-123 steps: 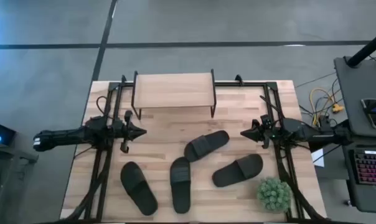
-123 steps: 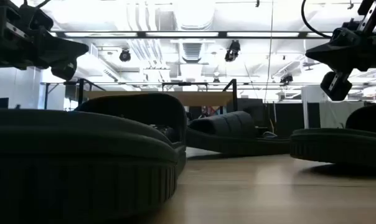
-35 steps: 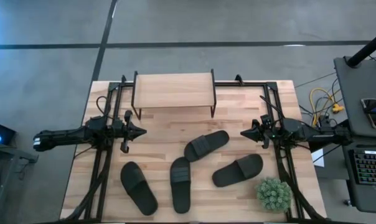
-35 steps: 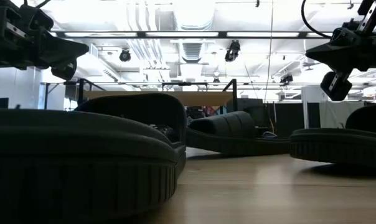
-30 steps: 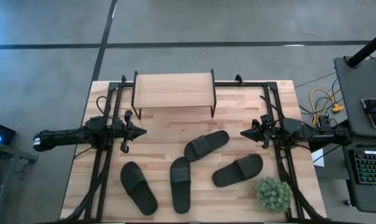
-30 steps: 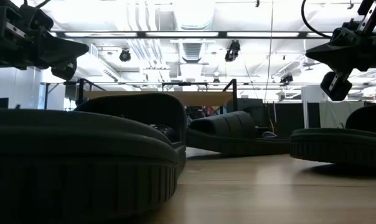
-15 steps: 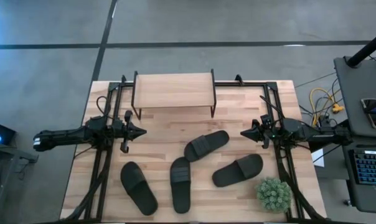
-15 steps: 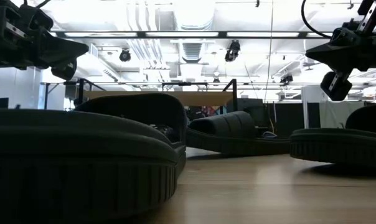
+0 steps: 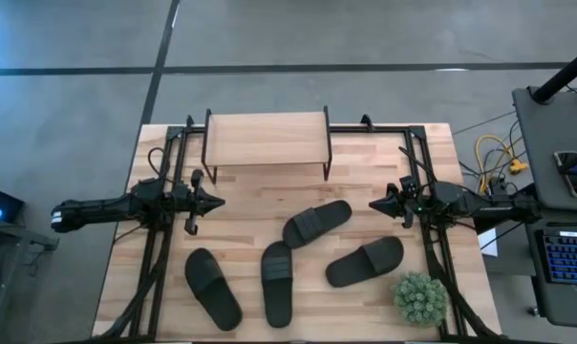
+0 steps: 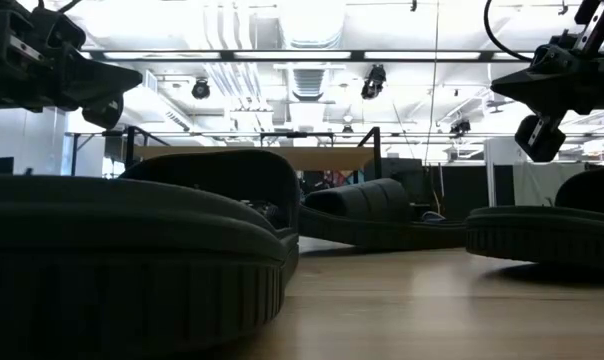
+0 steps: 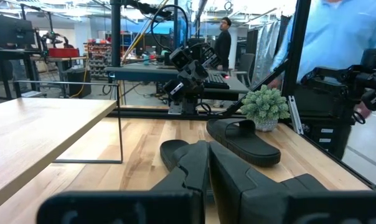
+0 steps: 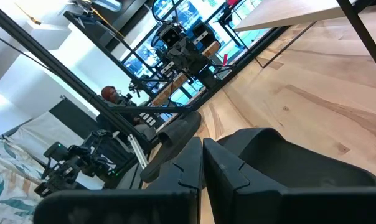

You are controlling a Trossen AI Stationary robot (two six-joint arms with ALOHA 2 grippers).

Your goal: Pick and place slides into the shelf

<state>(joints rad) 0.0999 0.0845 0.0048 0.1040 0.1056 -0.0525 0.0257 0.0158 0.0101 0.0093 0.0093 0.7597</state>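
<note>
Four black slides lie sole-down on the wooden table in the high view: one near the left [image 9: 213,288], one in the middle [image 9: 277,283], one angled above it [image 9: 317,223], one toward the right [image 9: 364,261]. The shelf [image 9: 267,140], a light plank on thin black legs, stands at the table's far edge. My left gripper [image 9: 220,202] hovers shut at the table's left side, pointing right. My right gripper [image 9: 373,204] hovers shut at the right side, pointing left. Both are above the table and clear of the slides.
A small green potted plant [image 9: 420,298] stands at the table's near right corner. Black frame rails run along both sides of the table. A person in a light blue shirt [image 11: 337,37] stands beyond the table's right side. Bare wood lies between the shelf and the slides.
</note>
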